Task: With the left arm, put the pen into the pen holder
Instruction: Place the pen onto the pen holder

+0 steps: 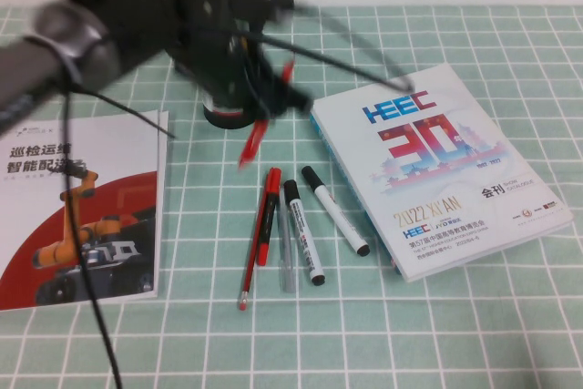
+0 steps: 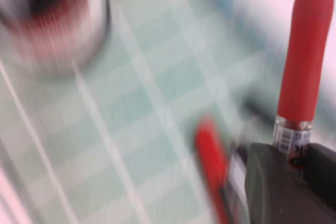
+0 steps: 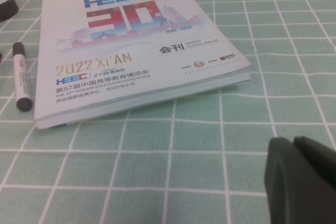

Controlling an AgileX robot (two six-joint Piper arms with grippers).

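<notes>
the left gripper [image 1: 264, 102] has the pen [image 1: 255, 138] pinched between its fingers and lifted off the table, hanging tilted just beside the pen holder [image 1: 223, 116]. pickup looks done; carrying over the rim and dropping in remain. beside the holder, the catalogue [image 1: 437, 161] edge and the markers [image 1: 305, 230] crowd the near side. the right gripper [image 3: 302, 174], well apart from the holder, has its fingers pressed together.

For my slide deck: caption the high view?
Left end effector carries the red pen near the holder; right end effector parked by catalogue.
</notes>
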